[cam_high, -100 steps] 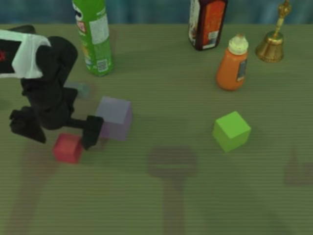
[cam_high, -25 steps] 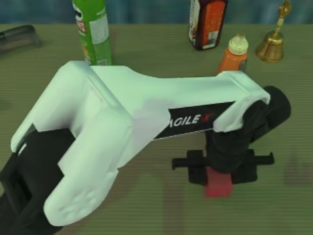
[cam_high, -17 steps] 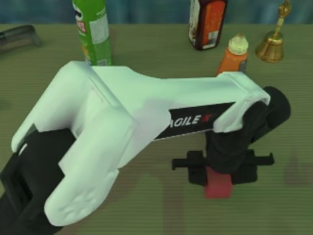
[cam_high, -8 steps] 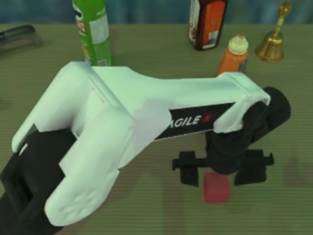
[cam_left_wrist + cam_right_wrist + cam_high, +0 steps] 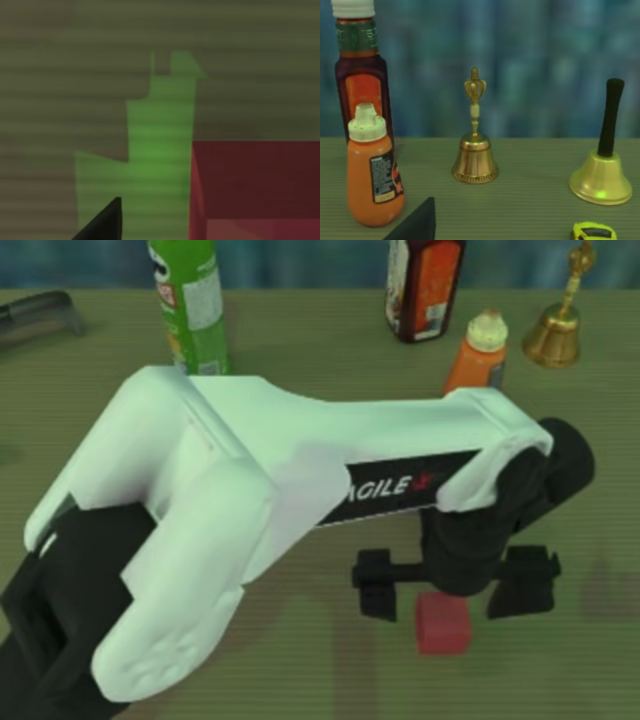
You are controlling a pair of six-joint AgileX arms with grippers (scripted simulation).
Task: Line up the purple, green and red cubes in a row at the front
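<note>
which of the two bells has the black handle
The plain brass bell, nearest the yellow toy car, has the black stick handle. The other bell, nearer the orange bottle, has an ornate gold handle.

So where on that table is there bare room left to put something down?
Bare table shows at the front right, right of the red cube and the left claw open over it. Another free strip lies between the green can and the dark sauce bottle. The back right is crowded: orange bottle, brass bell.
</note>
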